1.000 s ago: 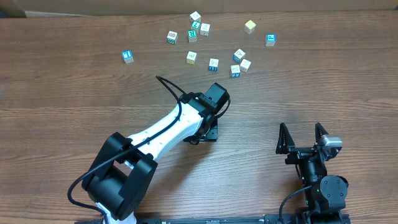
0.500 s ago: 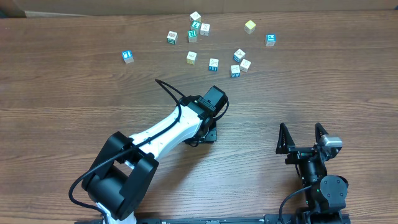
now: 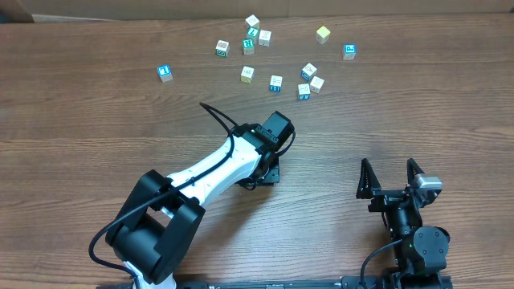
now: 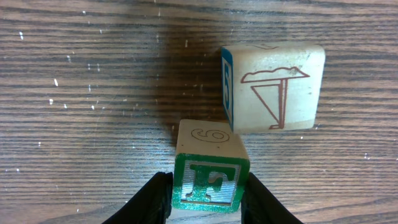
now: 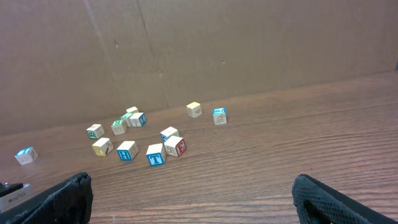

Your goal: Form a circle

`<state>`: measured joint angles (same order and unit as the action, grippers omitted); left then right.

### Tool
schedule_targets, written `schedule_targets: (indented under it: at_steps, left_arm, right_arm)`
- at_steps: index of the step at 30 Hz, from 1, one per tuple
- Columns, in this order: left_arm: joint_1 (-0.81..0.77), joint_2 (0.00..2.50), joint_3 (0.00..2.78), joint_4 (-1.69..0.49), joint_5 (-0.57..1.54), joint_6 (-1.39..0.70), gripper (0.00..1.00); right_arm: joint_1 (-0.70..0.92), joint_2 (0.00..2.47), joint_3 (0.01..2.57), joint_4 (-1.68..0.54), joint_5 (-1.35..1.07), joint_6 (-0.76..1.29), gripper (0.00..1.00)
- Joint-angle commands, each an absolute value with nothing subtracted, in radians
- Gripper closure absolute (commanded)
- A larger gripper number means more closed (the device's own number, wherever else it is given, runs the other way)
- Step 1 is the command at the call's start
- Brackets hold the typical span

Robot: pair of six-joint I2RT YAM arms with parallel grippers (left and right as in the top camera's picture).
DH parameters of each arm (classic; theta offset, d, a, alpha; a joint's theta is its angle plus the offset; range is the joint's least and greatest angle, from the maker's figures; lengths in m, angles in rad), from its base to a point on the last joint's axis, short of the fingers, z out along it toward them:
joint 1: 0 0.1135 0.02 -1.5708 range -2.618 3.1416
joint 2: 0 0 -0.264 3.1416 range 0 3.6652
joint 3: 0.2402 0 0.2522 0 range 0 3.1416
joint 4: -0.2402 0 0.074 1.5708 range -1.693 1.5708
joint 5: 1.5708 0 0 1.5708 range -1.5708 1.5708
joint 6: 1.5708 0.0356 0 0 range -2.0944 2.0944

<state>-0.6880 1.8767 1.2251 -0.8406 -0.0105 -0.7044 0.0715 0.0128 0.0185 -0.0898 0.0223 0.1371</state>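
No ring exists on the bench: the alphabet cubes lie loose along the far side, each apart from the next or barely touching. Farthest left a lone blue-faced cube sits by itself. To its right comes a small knot of cream and green ones, then a loose cluster nearer the middle. Beyond that are a yellowish cube and a blue-topped cube. From overhead their letters are too small to read. At the centre the left arm reaches out over bare wood, and its own wrist hides whatever lies under it. The left wrist view shows that spot. The left gripper has its jaws pressed against both sides of a green-faced cube, pinching it. This cube carries a silver F on the green face and a 6 on its cream top. Its lower edge is in view; only the finger bases are cut off by the frame. Just past it lies a cream cube with a brown line drawing and a blue side; whether the two corners touch I cannot tell. At the right the right gripper rests near the front edge, jaws spread wide around nothing, well apart from every cube.
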Motion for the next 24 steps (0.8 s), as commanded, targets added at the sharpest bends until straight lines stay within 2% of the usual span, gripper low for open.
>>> schedule_targets:
  at_steps: [1,10,14,24]
  left_arm:
    - [-0.696,1.877,1.214,-0.842,-0.006,-0.723,0.67]
    - [-0.694,1.877,1.214,-0.822,-0.011,-0.74,0.53]
    - [-0.694,1.877,1.214,-0.822,-0.014,-0.74,0.59]
    - [-0.694,1.877,1.214,-0.845,-0.007,-0.741,0.65]
  right_arm:
    - [0.066,0.003,0.008,-0.084,0.013,0.123,0.0]
    - [0.066,0.003,0.008,-0.084,0.013,0.123,0.0]
    - [0.066,0.003,0.008,-0.084,0.013,0.123,0.0]
    - [0.066,0.003,0.008,-0.084,0.013,0.123,0.0]
